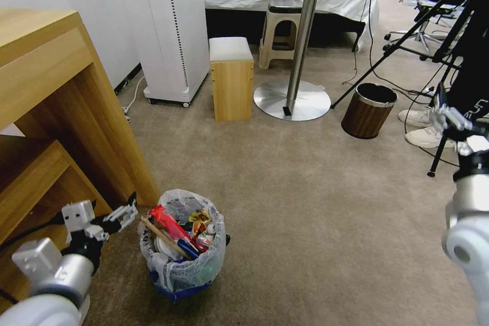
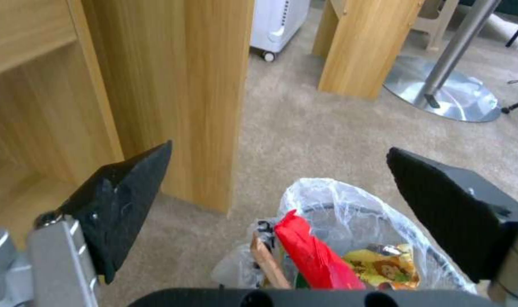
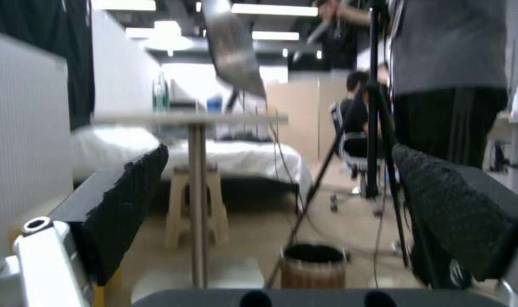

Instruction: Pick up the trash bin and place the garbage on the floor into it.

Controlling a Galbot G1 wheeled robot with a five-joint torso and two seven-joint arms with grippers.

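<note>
Plastic-lined trash bin (image 1: pixel 183 244), beside left jaws (image 1: pixel 130 210), spread

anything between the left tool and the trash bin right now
Nothing visible. The left tool, open, hangs just beside the trash bin near the bag's rim, with bare carpet between them. The wooden desk leg stands behind, not between.

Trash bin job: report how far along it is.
Done: the trash bin stands on the carpet beside the wooden desk, stuffed with garbage; no litter shows on the visible floor. In hand: nothing; the left gripper hovers open beside the bin, the right gripper open, raised. Left: nothing evident.
</note>
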